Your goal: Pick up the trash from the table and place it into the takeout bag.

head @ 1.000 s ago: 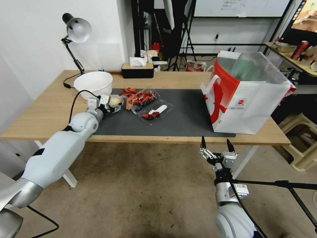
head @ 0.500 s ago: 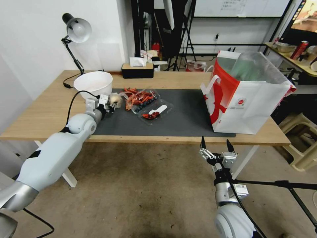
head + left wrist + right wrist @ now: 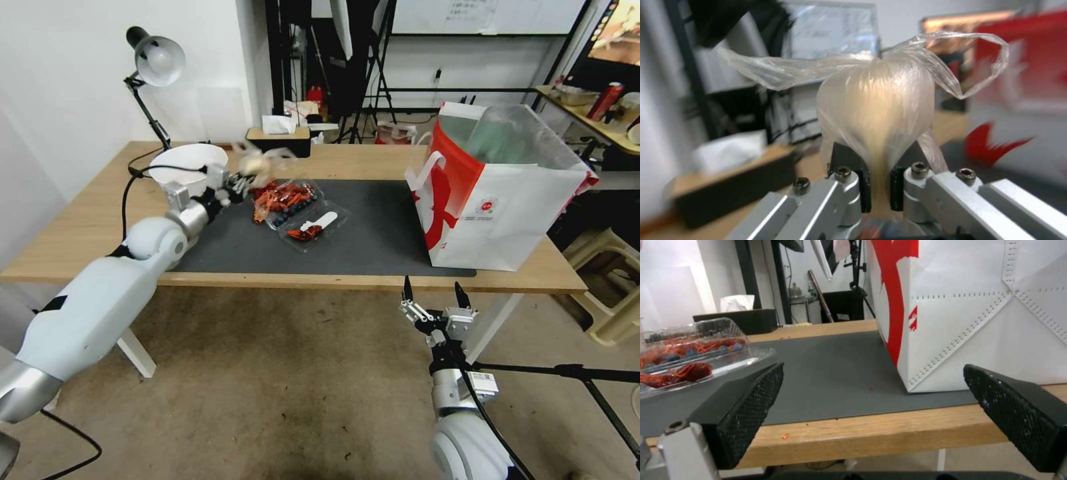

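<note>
White-grey arms w/ black cables, silver hex-screwed wrist brackets, black textured jaws.

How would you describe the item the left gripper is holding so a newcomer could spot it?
On the light-wood table, look past the dark mat's far-left corner, beside the white bowl. The left gripper holds a knotted clear plastic bag aloft; unlike the clear trays, it is soft, pale and beige.

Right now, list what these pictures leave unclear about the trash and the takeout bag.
- The small plastic bag shut in the left gripper: its beige contents are smeared by motion blur in the left wrist view and in the head view.
- The takeout bag: its inside is veiled by the cloudy liner in the head view, and the right wrist view cuts off its top.
- The clear clamshell: its red and blue scraps are too small to name.
</note>
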Tool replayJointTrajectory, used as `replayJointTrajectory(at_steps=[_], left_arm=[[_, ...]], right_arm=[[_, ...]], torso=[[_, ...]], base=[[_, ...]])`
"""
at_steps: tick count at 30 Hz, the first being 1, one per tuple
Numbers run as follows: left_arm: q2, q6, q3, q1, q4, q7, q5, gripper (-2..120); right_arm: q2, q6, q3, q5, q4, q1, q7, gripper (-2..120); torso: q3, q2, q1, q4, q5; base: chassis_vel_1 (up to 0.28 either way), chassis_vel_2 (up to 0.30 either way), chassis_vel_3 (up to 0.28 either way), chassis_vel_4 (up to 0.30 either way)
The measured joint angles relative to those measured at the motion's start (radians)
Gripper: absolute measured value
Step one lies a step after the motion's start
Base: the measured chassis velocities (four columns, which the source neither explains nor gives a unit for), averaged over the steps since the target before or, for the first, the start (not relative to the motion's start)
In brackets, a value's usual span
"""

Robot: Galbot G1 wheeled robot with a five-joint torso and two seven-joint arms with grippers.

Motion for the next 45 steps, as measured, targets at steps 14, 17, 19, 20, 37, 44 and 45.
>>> replayJointTrajectory(at_steps=[14,17,19,20,37,44,45], left_arm=[[-0.121,-0.016,0.306,-0.314,0.008,0.050,-0.102,5],[-0.174,-0.018,0.352,-0.368,0.038,0.051,-0.114,5],[-0.232,-0.018,0.388,-0.417,0.069,0.052,-0.123,5],[-0.232,-0.018,0.388,-0.417,0.069,0.052,-0.123,5],[-0.466,-0.017,0.531,-0.620,0.243,0.059,-0.150,5],[-0.545,-0.014,0.576,-0.661,0.329,0.074,-0.154,5],[-0.566,-0.014,0.588,-0.668,0.352,0.079,-0.154,5]], right_arm=[[0.005,0.006,0.015,0.000,0.007,-0.007,0.002,100],[0.009,0.007,0.017,0.000,0.007,-0.007,0.003,100],[0.011,0.008,0.019,0.001,0.007,-0.007,0.004,100],[0.011,0.008,0.019,0.001,0.007,-0.007,0.004,100],[0.020,0.010,0.027,0.004,0.007,-0.002,0.009,100],[0.024,0.011,0.027,0.004,0.006,-0.002,0.009,100],[0.024,0.011,0.027,0.004,0.005,-0.001,0.009,100]], torso=[[0.000,0.000,0.000,-0.0001,-0.0001],[0.000,0.000,0.000,0.0000,0.0001],[0.000,0.000,0.000,-0.0004,0.0001],[0.000,0.000,0.000,-0.0004,0.0001],[0.000,0.000,0.000,0.0000,0.0000],[0.000,0.000,0.000,0.0000,0.0000],[0.000,0.000,0.000,-0.0003,0.0000]], base=[[0.000,0.000,0.000,0.000],[0.000,0.000,0.000,0.000],[0.000,0.000,0.000,0.000],[0.000,0.000,0.000,0.000],[0.000,0.000,0.000,0.000],[0.000,0.000,0.000,0.000],[0.000,0.000,0.000,0.000]])
